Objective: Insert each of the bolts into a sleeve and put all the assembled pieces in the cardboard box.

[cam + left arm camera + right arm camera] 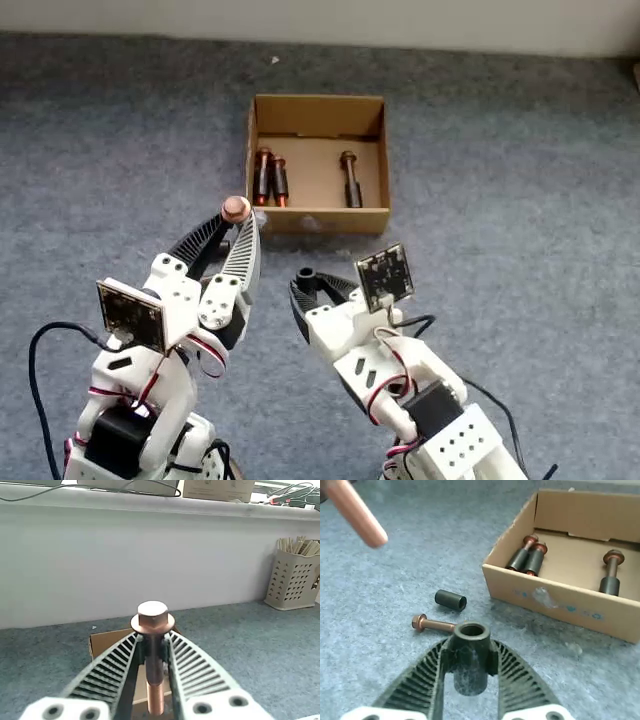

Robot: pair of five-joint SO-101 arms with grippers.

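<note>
Left gripper [232,224] is clamped on a copper bolt [235,208]. We note the jaws pinching the shank just under the flanged head, with the head up and the shank hanging down between them. In the left wrist view that bolt [152,625] stands upright in the gripper [152,647], and the cardboard box [102,642] sits low behind it. From above, the bolt's head hangs just outside the near left corner of the cardboard box [317,100]. Right gripper [308,288] is closed around a black sleeve [306,274], held upright with its bore facing up. In the right wrist view the sleeve [471,655] fills the space between the fingertips. The copper bolt's shank [357,512] shows there too, raised and well apart from the sleeve's mouth. From above, bolt and sleeve are apart, the bolt nearer the box. On the grey carpet [380,590] a loose sleeve [450,600] lies on its side and a loose bolt [432,624] lies flat. They are near each other, not touching, just beyond the right gripper. Inside the box we count three assembled pieces [263,175]. Two lie side by side by the left wall and one lies apart toward the right wall.
</note>
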